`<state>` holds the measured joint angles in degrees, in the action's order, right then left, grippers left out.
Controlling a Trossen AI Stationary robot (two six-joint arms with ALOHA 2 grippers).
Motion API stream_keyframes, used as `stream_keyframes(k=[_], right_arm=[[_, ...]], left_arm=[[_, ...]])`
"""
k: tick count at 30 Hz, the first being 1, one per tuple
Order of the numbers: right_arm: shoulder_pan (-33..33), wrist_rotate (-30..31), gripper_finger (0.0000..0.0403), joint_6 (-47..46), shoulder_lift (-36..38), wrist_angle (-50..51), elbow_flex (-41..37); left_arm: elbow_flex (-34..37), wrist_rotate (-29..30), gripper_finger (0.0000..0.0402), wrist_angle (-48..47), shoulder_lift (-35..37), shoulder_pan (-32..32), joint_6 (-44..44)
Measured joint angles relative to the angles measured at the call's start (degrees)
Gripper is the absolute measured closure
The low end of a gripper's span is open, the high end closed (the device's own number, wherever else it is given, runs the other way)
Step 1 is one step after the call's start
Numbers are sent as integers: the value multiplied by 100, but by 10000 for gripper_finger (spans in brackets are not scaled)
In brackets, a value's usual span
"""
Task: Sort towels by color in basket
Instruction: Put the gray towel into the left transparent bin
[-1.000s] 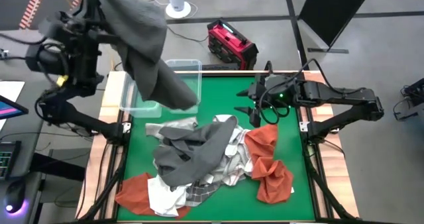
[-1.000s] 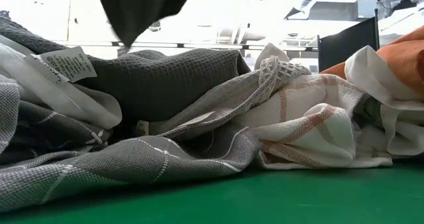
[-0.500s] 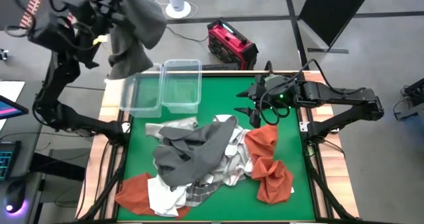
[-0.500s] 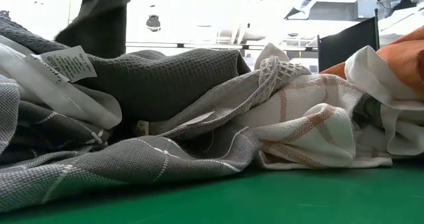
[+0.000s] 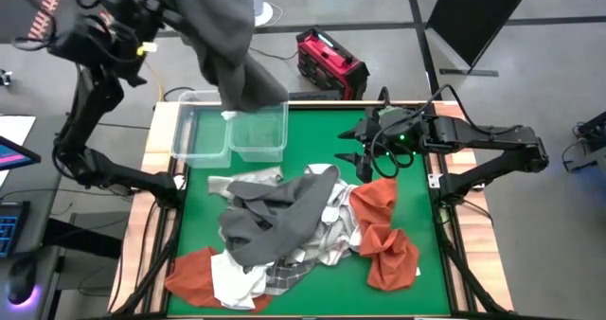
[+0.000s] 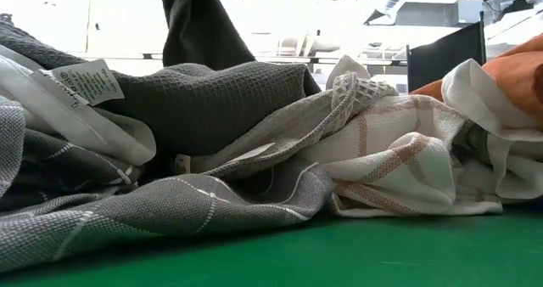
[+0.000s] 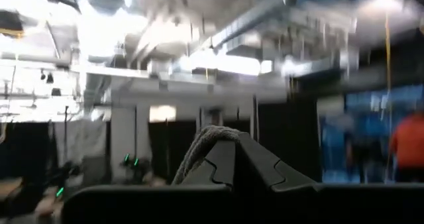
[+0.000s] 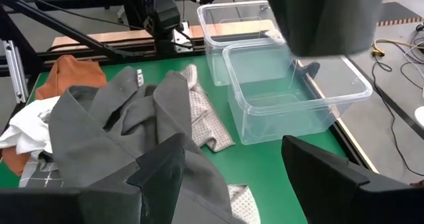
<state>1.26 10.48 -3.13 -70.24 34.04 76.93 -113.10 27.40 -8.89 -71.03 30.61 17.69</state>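
Observation:
My left gripper (image 7: pixel 228 144) is raised high over the table's far left corner and is shut on a dark grey towel (image 5: pixel 227 45). The towel hangs over two clear bins (image 5: pixel 232 131) and also shows in the low view (image 6: pixel 199 24). A pile lies at mid-table with a dark grey towel (image 5: pixel 275 221), rust-orange towels (image 5: pixel 383 230), a white one (image 5: pixel 232 282) and a checked one (image 5: pixel 303 263). My right gripper (image 5: pixel 365 151) is open and empty at the pile's far right; its wrist view (image 8: pixel 232 164) looks over the pile toward the bins. My left gripper pinches a bunched fold of the dark grey towel (image 7: pixel 207 136) between its two shut fingers. The rest of the towel drapes down from the fingers, slack and clear of the table. Its lower end (image 5: pixel 254 91) hangs above the right-hand bin.
The two clear bins (image 8: pixel 298 98) stand side by side at the table's far left. A red box (image 5: pixel 331 62) and a white stand (image 5: pixel 254 8) sit on the floor beyond the far edge. Bare green mat (image 5: pixel 312 135) lies between the bins and my right gripper.
My left gripper has sunk a little and shifted over the far left corner with the dark grey towel. The towel swung out to the left past the bins and bunched up. It has now swung back right and hangs over the right-hand bin.

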Motion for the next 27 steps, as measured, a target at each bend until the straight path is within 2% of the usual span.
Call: stream_keyframes(k=[6,9,13,15,17,22,27], right_arm=[[0,12,122,-61,0,8,1],[0,19,122,-139,-19,13,1],[0,20,122,-151,-22,26,0],[2,20,122,-153,-22,24,2],[37,20,122,-155,-22,24,2],[54,20,122,-153,-23,22,2],[65,19,122,-151,-24,22,2]], left_arm=[[2,642,401,-1129,201,-4,129],[2,1158,401,-1065,373,-6,486],[1,1196,401,-667,589,-7,642],[0,1196,401,-756,672,-7,628],[-4,1220,401,-1165,733,-7,477],[-4,1870,401,-1688,782,-16,761],[-2,1939,401,-3027,762,-74,-87]])
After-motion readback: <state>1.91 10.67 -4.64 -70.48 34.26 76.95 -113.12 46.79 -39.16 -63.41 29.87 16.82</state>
